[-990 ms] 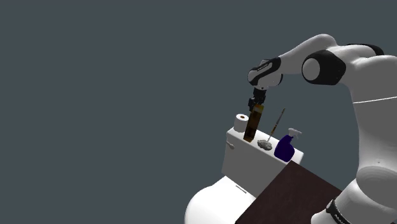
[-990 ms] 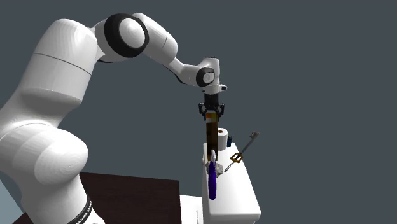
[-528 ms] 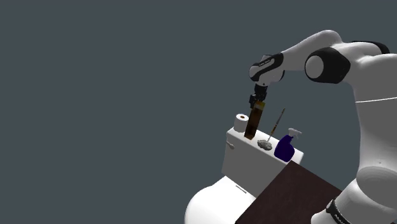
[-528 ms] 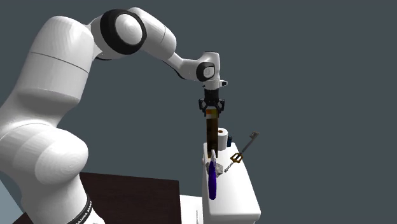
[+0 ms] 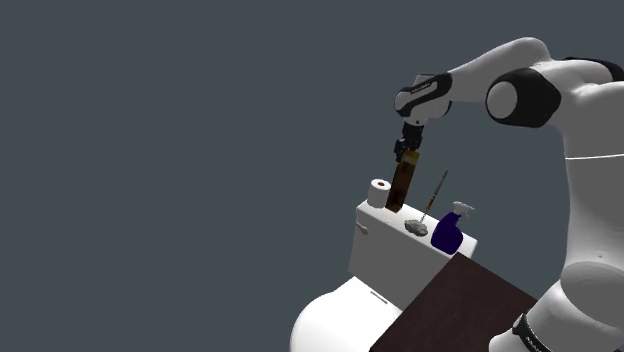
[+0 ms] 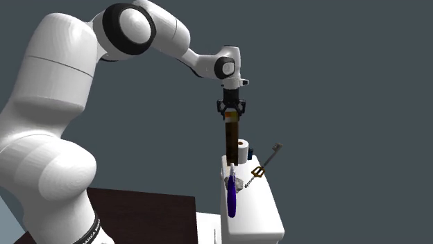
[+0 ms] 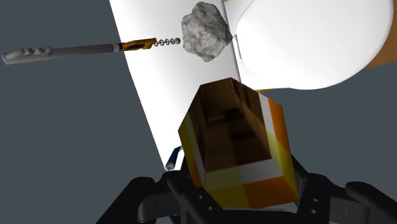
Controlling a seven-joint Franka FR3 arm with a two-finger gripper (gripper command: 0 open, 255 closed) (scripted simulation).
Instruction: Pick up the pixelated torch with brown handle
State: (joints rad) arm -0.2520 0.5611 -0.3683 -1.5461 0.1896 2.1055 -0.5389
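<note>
The torch (image 5: 401,184) is a blocky brown stick with an orange, yellow and white pixelated top. It hangs upright above the white toilet tank (image 5: 385,257), its lower end just over the lid. My gripper (image 5: 407,150) is shut on its top end. In the second exterior view the torch (image 6: 232,142) hangs below the gripper (image 6: 232,114), in front of the paper roll. In the wrist view the torch (image 7: 238,146) is clasped between the black fingers (image 7: 181,191), with the tank lid (image 7: 165,95) close below.
On the tank lid stand a toilet paper roll (image 5: 378,192), a small grey rock (image 5: 417,227), a slim key-shaped sword (image 5: 434,199) and a blue spray bottle (image 5: 449,228). The toilet bowl (image 5: 335,320) lies below, a dark brown surface (image 5: 450,310) beside it.
The gripper has risen steadily with the torch in it, lifting its lower end off the tank lid. The other things have not moved.
</note>
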